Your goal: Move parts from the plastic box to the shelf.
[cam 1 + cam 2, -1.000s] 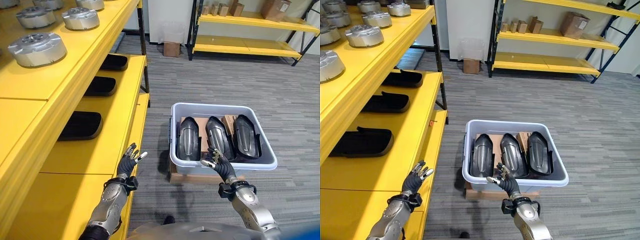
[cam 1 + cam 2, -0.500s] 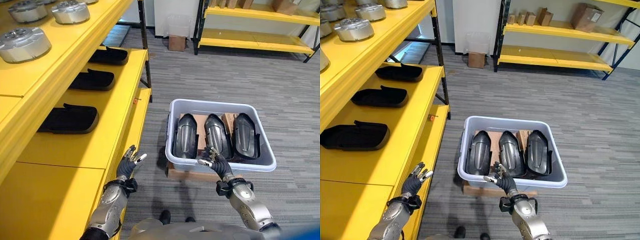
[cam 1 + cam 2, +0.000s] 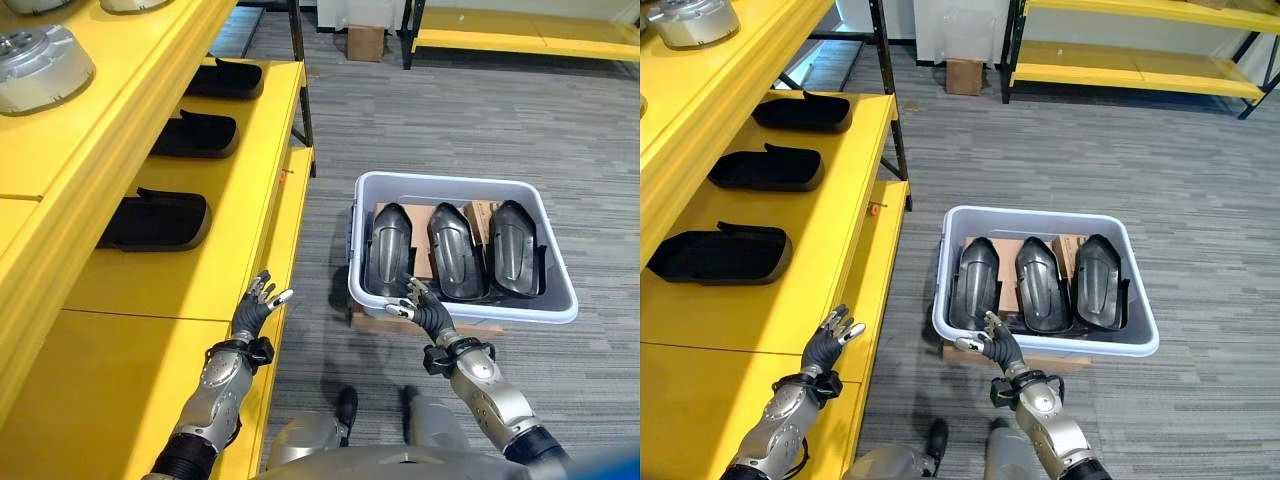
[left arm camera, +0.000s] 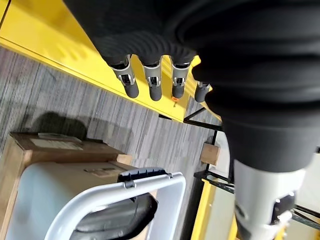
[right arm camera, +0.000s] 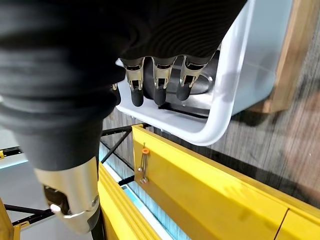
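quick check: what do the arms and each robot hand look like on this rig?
Both arms are silver-grey metal shells, darker near the elbow. Each ends in a black band at the wrist and a dark ribbed cover over the back of the hand. The left robot hand and right robot hand have silver fingers with dark tips and a separate thumb. No markings are readable.

A pale grey plastic box (image 3: 560, 300) sits on a cardboard box beside the yellow shelf (image 3: 180, 280), holding three dark curved parts (image 3: 455, 250) side by side. Three black parts (image 3: 155, 220) lie along the shelf's middle level.
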Controlling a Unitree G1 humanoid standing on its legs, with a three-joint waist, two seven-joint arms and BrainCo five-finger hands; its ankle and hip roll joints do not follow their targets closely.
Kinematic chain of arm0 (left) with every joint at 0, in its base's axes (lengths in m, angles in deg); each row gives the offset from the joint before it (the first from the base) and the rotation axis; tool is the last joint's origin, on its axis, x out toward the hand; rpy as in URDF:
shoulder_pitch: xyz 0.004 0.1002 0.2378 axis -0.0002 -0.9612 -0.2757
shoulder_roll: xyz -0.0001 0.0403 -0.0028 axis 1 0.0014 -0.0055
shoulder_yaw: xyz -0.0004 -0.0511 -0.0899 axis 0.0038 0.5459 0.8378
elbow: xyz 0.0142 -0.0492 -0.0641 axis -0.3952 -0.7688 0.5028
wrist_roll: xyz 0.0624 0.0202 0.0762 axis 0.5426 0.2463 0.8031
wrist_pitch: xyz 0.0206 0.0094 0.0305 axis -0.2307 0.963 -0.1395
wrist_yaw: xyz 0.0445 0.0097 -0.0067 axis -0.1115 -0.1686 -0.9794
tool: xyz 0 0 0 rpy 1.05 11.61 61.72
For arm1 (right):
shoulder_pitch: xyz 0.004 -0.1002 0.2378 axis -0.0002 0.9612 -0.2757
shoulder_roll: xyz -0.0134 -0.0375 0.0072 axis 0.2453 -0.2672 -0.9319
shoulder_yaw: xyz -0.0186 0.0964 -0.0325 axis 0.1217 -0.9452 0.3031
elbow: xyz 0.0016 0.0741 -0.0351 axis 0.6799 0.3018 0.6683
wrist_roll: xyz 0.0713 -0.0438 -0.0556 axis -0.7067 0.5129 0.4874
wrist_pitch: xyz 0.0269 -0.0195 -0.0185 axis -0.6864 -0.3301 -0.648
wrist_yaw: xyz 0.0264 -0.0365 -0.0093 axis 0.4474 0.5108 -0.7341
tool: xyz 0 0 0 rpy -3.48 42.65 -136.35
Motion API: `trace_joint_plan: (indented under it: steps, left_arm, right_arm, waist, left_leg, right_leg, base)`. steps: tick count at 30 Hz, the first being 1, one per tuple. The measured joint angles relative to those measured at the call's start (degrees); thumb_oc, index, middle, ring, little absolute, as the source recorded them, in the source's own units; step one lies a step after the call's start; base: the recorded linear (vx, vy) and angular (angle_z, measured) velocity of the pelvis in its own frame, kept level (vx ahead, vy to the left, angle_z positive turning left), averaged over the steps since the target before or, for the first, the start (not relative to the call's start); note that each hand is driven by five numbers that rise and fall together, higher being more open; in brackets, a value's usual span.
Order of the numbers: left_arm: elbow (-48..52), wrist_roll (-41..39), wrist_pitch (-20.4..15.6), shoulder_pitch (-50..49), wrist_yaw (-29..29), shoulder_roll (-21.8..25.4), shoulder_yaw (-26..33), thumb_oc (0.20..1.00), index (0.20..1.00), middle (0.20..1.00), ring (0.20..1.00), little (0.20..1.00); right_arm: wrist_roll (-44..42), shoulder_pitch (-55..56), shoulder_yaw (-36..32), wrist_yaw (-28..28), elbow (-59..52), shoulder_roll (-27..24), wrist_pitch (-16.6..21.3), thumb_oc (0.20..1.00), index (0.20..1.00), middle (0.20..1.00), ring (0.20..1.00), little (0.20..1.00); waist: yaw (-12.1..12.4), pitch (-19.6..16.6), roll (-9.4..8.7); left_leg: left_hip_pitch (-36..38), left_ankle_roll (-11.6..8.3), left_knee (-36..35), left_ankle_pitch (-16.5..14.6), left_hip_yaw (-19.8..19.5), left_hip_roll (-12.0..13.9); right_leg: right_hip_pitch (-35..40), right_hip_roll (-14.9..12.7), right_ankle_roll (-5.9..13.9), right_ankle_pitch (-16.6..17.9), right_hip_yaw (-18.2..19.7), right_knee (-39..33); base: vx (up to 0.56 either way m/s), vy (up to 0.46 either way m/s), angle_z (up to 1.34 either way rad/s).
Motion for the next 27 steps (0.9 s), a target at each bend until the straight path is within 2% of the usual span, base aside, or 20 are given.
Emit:
trace_joint_plan:
  steps: [1, 2, 3, 4, 5, 6, 8, 10, 11, 13, 14, 18, 23, 27]
  left_arm:
    - [-0.4, 0.0, 0.0, -0.1, 0.0, -0.4, 0.5, 1.000, 1.000, 1.000, 1.000, 1.000]
    - [-1.0, 0.0, -0.1, 0.0, 0.0, -0.6, 0.6, 1.000, 1.000, 1.000, 1.000, 1.000]
    - [-0.8, 0.0, -0.2, -0.9, 0.1, -0.9, 0.6, 1.000, 1.000, 1.000, 1.000, 1.000]
    - [-0.1, 0.0, -0.3, -1.8, 0.0, -1.0, 0.7, 1.000, 1.000, 1.000, 1.000, 1.000]
    - [0.1, -0.1, -0.6, -3.1, 0.1, -0.7, 1.0, 1.000, 1.000, 1.000, 1.000, 1.000]
    - [0.1, -0.1, -0.4, -4.0, 0.0, -1.2, 0.8, 1.000, 1.000, 1.000, 1.000, 1.000]
    - [0.1, -0.2, -0.4, -4.4, 0.1, -1.2, 0.4, 1.000, 1.000, 1.000, 1.000, 1.000]
    - [-0.1, -0.3, -0.4, -4.3, 0.1, -1.5, -0.4, 1.000, 1.000, 1.000, 1.000, 1.000]
    - [0.3, -0.4, -0.4, -4.4, 0.1, -1.5, -1.0, 1.000, 1.000, 1.000, 1.000, 1.000]
    - [0.4, -1.2, -0.4, -4.4, 0.2, -3.3, -1.1, 1.000, 1.000, 1.000, 1.000, 1.000]
    - [0.4, -1.2, -0.4, -4.4, 0.2, -3.7, -1.2, 1.000, 1.000, 1.000, 1.000, 1.000]
    - [0.4, -1.2, -0.4, -4.2, 0.3, -3.8, -1.0, 1.000, 1.000, 1.000, 1.000, 1.000]
    - [0.4, -1.2, -0.4, -4.5, 0.2, -3.6, -0.8, 1.000, 1.000, 1.000, 1.000, 1.000]
    - [0.8, -1.2, -0.5, -4.9, 0.1, -3.7, -0.2, 1.000, 1.000, 1.000, 1.000, 1.000]
  right_arm:
    - [0.0, 0.4, 0.1, 0.0, 0.0, 0.0, -0.1, 1.000, 1.000, 1.000, 1.000, 1.000]
    - [0.0, 1.6, 0.2, 0.0, 0.0, 0.0, -0.4, 1.000, 1.000, 1.000, 1.000, 1.000]
    - [0.0, 2.6, 0.1, -0.1, -0.1, 0.1, -0.5, 1.000, 1.000, 1.000, 1.000, 1.000]
    - [0.0, 3.4, -0.1, -0.3, -0.2, 0.4, -0.5, 1.000, 1.000, 1.000, 1.000, 1.000]
    - [0.0, 3.6, -0.1, -0.5, -0.2, 0.5, -0.5, 1.000, 1.000, 1.000, 1.000, 1.000]
    - [0.1, 3.4, -0.3, -0.6, -0.2, -0.3, -0.4, 1.000, 1.000, 1.000, 1.000, 1.000]
    - [0.0, 3.5, -1.2, -0.5, 0.1, -0.9, -0.1, 1.000, 1.000, 1.000, 1.000, 1.000]
    - [0.0, 3.2, -1.6, -0.3, 1.0, -1.7, -0.1, 1.000, 1.000, 1.000, 1.000, 1.000]
    - [0.0, 3.0, -1.7, -0.1, 0.9, -2.2, -0.1, 1.000, 1.000, 1.000, 1.000, 1.000]
    - [-0.4, 2.1, -2.6, 0.5, 0.8, -3.8, 0.0, 1.000, 1.000, 1.000, 1.000, 1.000]
    - [-0.4, 2.2, -2.6, 0.6, 0.6, -4.5, 0.0, 1.000, 1.000, 1.000, 1.000, 1.000]
    - [-0.4, 2.2, -2.7, 1.3, 0.6, -5.0, 0.2, 1.000, 1.000, 1.000, 1.000, 1.000]
    - [-0.4, 2.8, -3.2, 1.8, -0.3, -4.9, 0.5, 1.000, 1.000, 1.000, 1.000, 1.000]
    - [0.3, 3.1, -6.6, 3.2, -2.5, -4.7, 1.6, 1.000, 1.000, 1.000, 1.000, 1.000]
  waist:
    - [-0.3, -0.1, -0.34]
    - [-0.9, -0.8, -2.09]
    - [-1.3, -1.9, -3.84]
    - [-0.9, -3.3, -5.37]
    - [-0.6, -4.5, -7.35]
    - [-1.3, -4.7, -7.03]
    - [-1.6, -4.9, -7.02]
    - [-1.9, -4.7, -5.21]
    - [-1.8, -4.6, -4.16]
    - [-3.5, -4.4, -0.28]
    - [-3.8, -4.3, 0.33]
    - [-4.6, -4.5, 0.93]
    - [-4.5, -4.6, 1.30]
    - [-4.5, -4.4, 2.04]
  left_leg:
    - [0.5, -0.03, 0.0, 0.1, -0.5, 0.3]
    - [1.9, -1.13, 0.0, -0.6, -2.2, 0.5]
    - [2.0, -2.30, 0.0, -1.5, -3.3, 0.6]
    - [1.9, -2.44, -0.4, -1.7, -3.7, 0.8]
    - [1.8, -2.77, -0.4, -1.8, -4.3, 0.8]
    - [1.7, -3.81, -0.1, -2.4, -5.2, 2.5]
    - [1.6, -5.68, -0.2, -2.9, -6.4, 4.8]
    - [2.0, -6.69, -1.1, -3.0, -6.7, 7.1]
    - [2.2, -7.40, -2.0, -2.7, -6.5, 8.1]
    - [2.2, -8.58, -3.6, -2.2, -6.3, 10.9]
    - [2.3, -8.89, -4.0, -2.0, -6.1, 11.4]
    - [2.3, -9.27, -4.4, -1.7, -5.3, 12.1]
    - [2.3, -9.33, -5.4, -1.2, -4.9, 12.0]
    - [2.5, -9.45, -5.4, -1.1, -4.3, 12.0]
  right_leg:
    - [1.4, -0.5, 1.06, 1.8, 0.2, -2.8]
    - [3.9, 1.0, 0.90, 3.6, 1.9, -2.5]
    - [5.1, 2.1, 0.41, 3.9, 0.0, -1.0]
    - [5.5, 3.4, -0.52, 4.6, -2.3, -0.6]
    - [6.8, 4.9, -2.83, 4.6, -3.5, -1.5]
    - [8.3, 6.2, -3.00, 5.6, -3.8, -3.3]
    - [9.5, 8.3, -3.97, 5.3, -4.1, -5.0]
    - [10.2, 10.3, -4.33, 5.4, -5.3, -5.9]
    - [9.8, 11.2, -5.16, 5.4, -5.2, -5.9]
    - [9.2, 13.6, -6.64, 5.4, -5.7, -5.9]
    - [9.1, 14.0, -7.28, 5.4, -5.7, -5.9]
    - [8.8, 14.7, -8.71, 5.3, -5.6, -6.2]
    - [8.2, 14.6, -8.72, 5.4, -5.1, -6.2]
    - [8.2, 14.6, -8.57, 5.6, -4.7, -6.2]
  base:
    - [0.17, -0.429, 0.26]
    - [0.17, -0.443, 0.67]
    - [0.15, -0.469, 0.72]
    - [0.06, -0.324, 0.39]
    - [0.03, -0.209, 0.24]
    - [0.03, -0.269, 0.30]
    - [0.02, -0.238, 0.31]
    - [0.01, -0.117, 0.12]
    - [0.01, -0.125, 0.00]
    - [0.01, -0.069, -0.02]
    - [0.00, -0.033, -0.03]
    - [0.01, 0.003, -0.04]
    - [0.02, 0.008, -0.02]
    - [0.01, 0.017, -0.06]
